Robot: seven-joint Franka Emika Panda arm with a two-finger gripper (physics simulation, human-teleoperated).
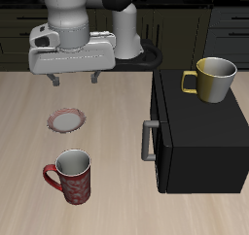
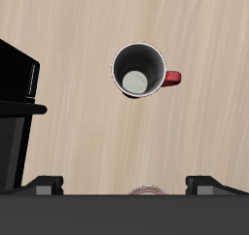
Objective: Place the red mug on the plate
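Gripper hangs above the table toward its back, fingers spread apart, nothing between them. Both fingertips show in the wrist view, well separated and bare.

Red mug stands upright near the table's front edge, handle pointing away from the black box. In the wrist view the mug shows its open mouth straight on, grey-white inside, handle sticking out sideways. Bare wood all around it, nothing touching.

Plate lies flat between the mug and the gripper, a bit farther back than the mug and apart from it. Only a sliver of its rim peeks out between the fingers in the wrist view. Nothing on the plate.

Open room: the strip of table from mug to plate is clear wood, with free space also toward the front edge.

Nearest obstacle is the black microwave-like box, sitting beside the plate and mug, with its grey handle facing them. A gap of bare table separates it from both. Yellow-olive mug stands upright on top of that box, well apart from the red one.
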